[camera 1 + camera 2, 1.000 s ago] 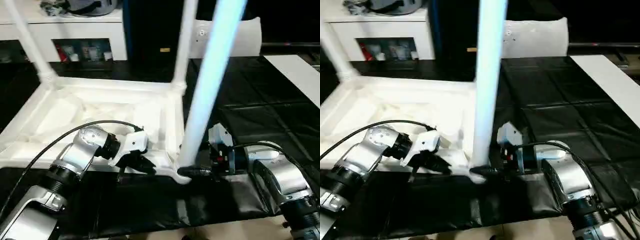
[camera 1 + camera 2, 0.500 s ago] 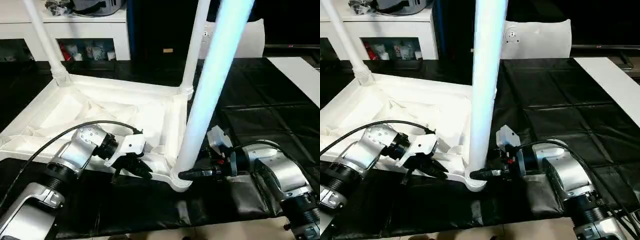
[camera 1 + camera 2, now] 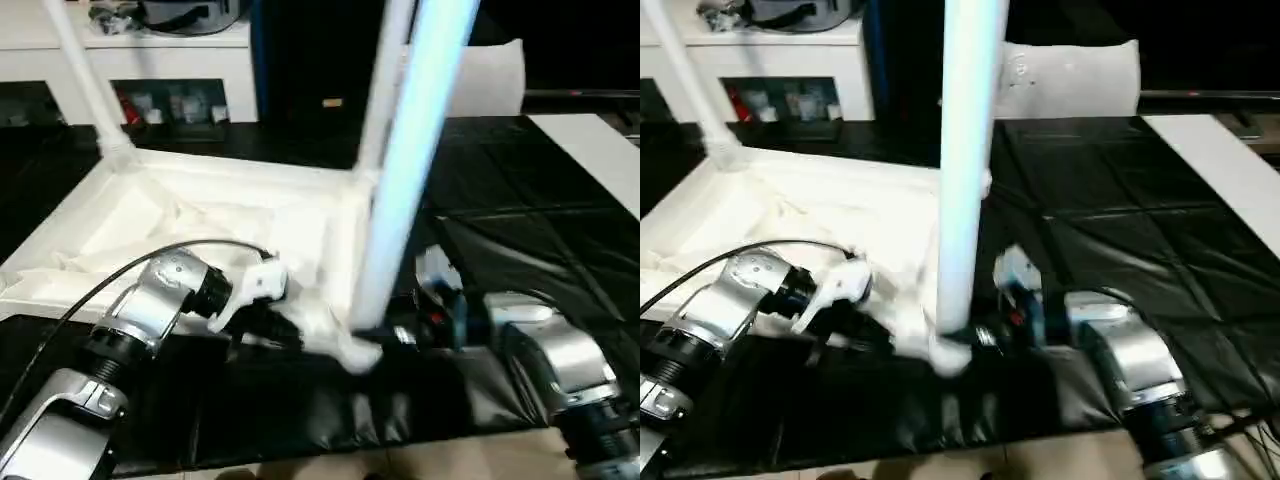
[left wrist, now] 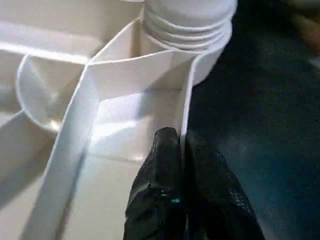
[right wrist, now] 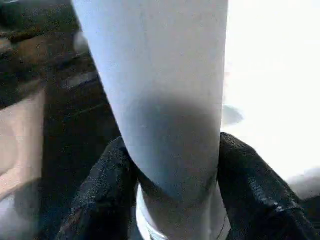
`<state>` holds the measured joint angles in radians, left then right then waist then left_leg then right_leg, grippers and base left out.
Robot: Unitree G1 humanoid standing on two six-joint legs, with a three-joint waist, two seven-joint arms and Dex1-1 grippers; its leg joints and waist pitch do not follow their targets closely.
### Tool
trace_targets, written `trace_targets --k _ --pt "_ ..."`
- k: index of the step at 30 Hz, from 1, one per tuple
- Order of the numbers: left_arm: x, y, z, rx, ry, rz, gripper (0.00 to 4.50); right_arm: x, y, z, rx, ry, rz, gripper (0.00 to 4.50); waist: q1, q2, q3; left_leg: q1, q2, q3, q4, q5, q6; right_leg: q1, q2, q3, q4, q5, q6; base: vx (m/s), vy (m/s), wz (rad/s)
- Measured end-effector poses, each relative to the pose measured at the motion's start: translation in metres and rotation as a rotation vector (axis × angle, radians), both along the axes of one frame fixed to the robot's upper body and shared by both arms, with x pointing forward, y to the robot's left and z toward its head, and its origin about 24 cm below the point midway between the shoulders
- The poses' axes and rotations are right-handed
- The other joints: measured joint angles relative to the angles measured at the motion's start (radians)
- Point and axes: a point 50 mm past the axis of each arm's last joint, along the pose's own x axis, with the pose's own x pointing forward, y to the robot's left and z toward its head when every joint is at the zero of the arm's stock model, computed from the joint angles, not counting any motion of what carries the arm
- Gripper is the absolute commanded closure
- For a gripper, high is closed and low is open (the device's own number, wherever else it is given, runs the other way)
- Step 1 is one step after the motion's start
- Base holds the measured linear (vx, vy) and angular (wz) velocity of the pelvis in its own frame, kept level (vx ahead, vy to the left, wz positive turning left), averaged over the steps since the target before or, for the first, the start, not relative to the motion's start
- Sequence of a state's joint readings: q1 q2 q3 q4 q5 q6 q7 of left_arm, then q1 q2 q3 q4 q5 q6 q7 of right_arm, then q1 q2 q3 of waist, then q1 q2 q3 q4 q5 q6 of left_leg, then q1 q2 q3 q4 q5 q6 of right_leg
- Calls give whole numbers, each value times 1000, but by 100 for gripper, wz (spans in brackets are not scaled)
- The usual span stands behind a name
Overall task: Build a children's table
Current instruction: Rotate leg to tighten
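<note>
Table (image 3: 200, 215): upside down on the black surface (image 3: 520, 200).
Left fingers (image 4: 167, 165): pinching its thin rim wall.
Right fingers (image 5: 250, 185): clamped round the near leg (image 5: 160, 90), low (best hold).
Handling: light, stiff, probably slippery.

My work surface (image 3: 520, 230) is draped in black sheeting, creased into squares. Lying on it, upside down, is the white table top (image 3: 200, 215), ribbed underside up, legs rising from its corner sockets. Off to the far right a flat white panel (image 3: 600, 150) rests on the black cover, well apart from the table top.
</note>
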<state>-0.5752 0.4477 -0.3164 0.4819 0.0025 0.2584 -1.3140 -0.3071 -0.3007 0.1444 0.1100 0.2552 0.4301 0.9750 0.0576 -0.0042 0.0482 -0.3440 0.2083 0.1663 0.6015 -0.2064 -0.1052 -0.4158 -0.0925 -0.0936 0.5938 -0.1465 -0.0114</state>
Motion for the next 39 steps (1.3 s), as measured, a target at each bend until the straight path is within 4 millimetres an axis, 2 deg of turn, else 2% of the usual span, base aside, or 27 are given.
trace_targets --k 3,7,9,12,13,16,18,21,29,30,33,36,38,39 --pt "3 -10 -2 -23 1 95 450 9 3 0 -20 -7 -161 254 -31 0 0 1 -1 0 0 1 -1 1 0 -1 -5 0 0 0 0 0" --pt "11 -21 -6 -56 -23 285 450 26 21 1 -35 -5 -414 255 -54 1 0 0 -1 -1 0 1 -1 1 1 -2 -8 0 0 0 0 0" --pt "15 -29 -6 -61 -44 387 450 37 31 3 -52 4 -539 255 -59 1 -1 -1 -1 -2 0 1 -1 1 1 -2 -9 0 0 0 0 0" --pt "17 -40 -6 -67 -54 462 450 46 36 5 -83 -5 -630 255 -60 1 -1 -4 -1 -2 0 0 0 1 1 -2 -12 0 0 0 0 0" --pt "17 -44 -5 -65 -58 475 450 47 37 5 -90 -16 -648 199 -60 1 -1 -5 0 -2 -1 0 1 1 1 -1 -13 0 0 0 0 0" --pt "17 -46 -3 -69 -66 474 450 48 38 6 -78 -36 -651 181 -60 1 -1 -5 0 -2 -2 -2 3 1 1 -1 -13 2 -1 0 0 0" --pt "17 -45 -3 -72 -75 468 450 48 39 7 -69 -42 -650 149 -59 1 -1 -5 0 -1 -5 -2 4 0 1 -1 -13 4 -4 0 0 0" --pt "16 -41 0 -65 -97 436 450 46 39 7 -44 -51 -612 129 -58 1 -1 -6 0 -1 -9 -2 4 -3 2 -1 -12 5 -7 0 0 0" --pt "4 -16 1 -49 -104 237 450 28 18 4 -51 -91 -282 55 -48 2 0 -6 1 0 -10 -2 3 -3 4 -2 -12 3 -8 0 0 0" --pt "3 -13 1 -39 -102 212 450 26 15 4 -59 -92 -248 55 -44 2 0 -6 1 0 -10 -2 3 -3 3 -1 -11 4 -8 0 0 0" --pt "-6 -7 1 -26 -79 64 450 15 5 7 -85 -101 -65 55 -17 3 1 -5 1 0 -9 -2 4 -1 1 -1 -11 3 -8 0 0 0" --pt "-10 -5 2 -17 -68 -16 450 11 0 9 -81 -99 13 55 1 3 1 -5 1 0 -6 -2 4 -1 0 0 -9 4 -8 0 0 0" --pt "-12 -5 2 -16 -60 -66 450 8 -4 10 -83 -93 81 55 6 3 1 -5 1 0 -5 -1 5 -1 0 0 -9 4 -8 0 0 0" --pt "-13 -4 2 -12 -55 -103 450 5 -8 10 -79 -80 134 71 8 2 1 -5 1 0 -4 -1 5 -1 0 1 -8 4 -8 0 0 0"
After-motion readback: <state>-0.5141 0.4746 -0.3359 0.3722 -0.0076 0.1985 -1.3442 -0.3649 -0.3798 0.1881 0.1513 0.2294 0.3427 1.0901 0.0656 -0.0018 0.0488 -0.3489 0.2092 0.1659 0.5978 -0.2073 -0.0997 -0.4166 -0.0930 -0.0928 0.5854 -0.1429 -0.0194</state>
